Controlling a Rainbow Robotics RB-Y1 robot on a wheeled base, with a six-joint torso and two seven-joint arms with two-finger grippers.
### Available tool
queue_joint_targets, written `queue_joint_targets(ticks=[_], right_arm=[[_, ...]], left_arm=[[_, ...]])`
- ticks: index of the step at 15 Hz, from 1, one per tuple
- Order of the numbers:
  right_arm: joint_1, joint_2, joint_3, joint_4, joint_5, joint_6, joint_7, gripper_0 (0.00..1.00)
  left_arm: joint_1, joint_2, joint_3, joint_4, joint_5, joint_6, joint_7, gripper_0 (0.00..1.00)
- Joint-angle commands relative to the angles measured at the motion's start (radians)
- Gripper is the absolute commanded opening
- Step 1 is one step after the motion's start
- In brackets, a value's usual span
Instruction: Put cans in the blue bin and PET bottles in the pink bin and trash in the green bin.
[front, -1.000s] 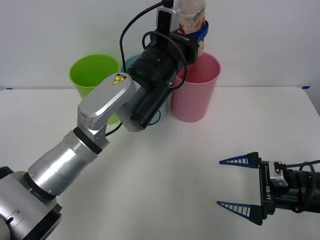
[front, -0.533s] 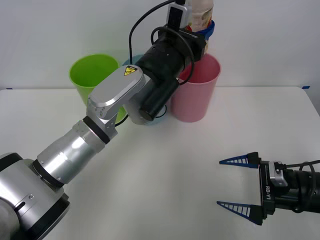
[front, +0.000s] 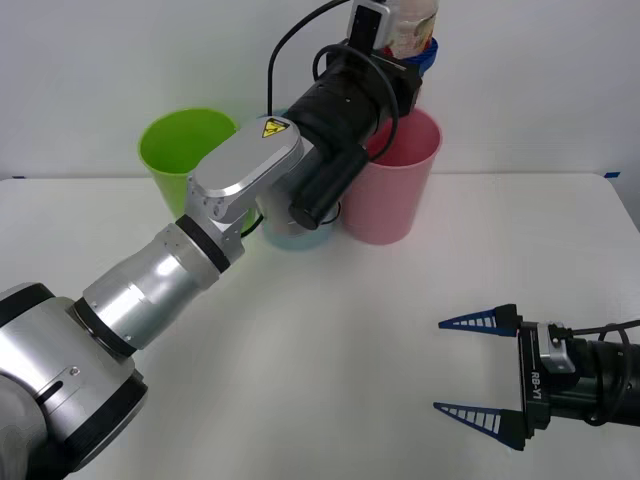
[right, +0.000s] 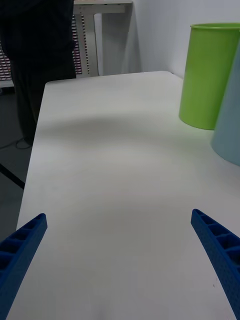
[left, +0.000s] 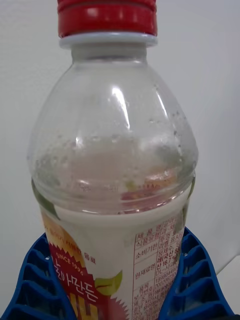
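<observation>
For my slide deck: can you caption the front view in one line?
Left gripper holds the PET bottle above the pink bin; right gripper waits open over the table.

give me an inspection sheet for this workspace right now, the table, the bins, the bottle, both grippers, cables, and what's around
Surface: white table, bare in front.
Job's things: green bin, blue bin and pink bin upright in a row at the back; bottle with red cap, upright, held above the pink bin.
Clutter: nothing seen.
Grippers: left gripper shut on the bottle; right gripper open, low over the table's near right.
Cables: black cable looping along the left arm.
Surroundings: white wall behind; a person standing past the table's far end.
</observation>
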Motion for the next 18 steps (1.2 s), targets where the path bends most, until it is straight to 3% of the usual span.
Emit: queue_joint_targets(ticks=[1,7,18], right_arm=[[0.000,0.000,0.000,0.000,0.000,0.000,0.000,1.00],[0.000,0.000,0.000,0.000,0.000,0.000,0.000,1.00],[0.000,0.000,0.000,0.000,0.000,0.000,0.000,1.00]], left_arm=[[-0.017,-0.002,-0.006,0.020,0.000,0.000,0.001,0.00],[-0.060,-0.023,-0.021,0.086,0.003,0.000,0.001,0.00],[-0.060,-0.026,-0.023,0.087,0.003,0.007,0.004,0.02]])
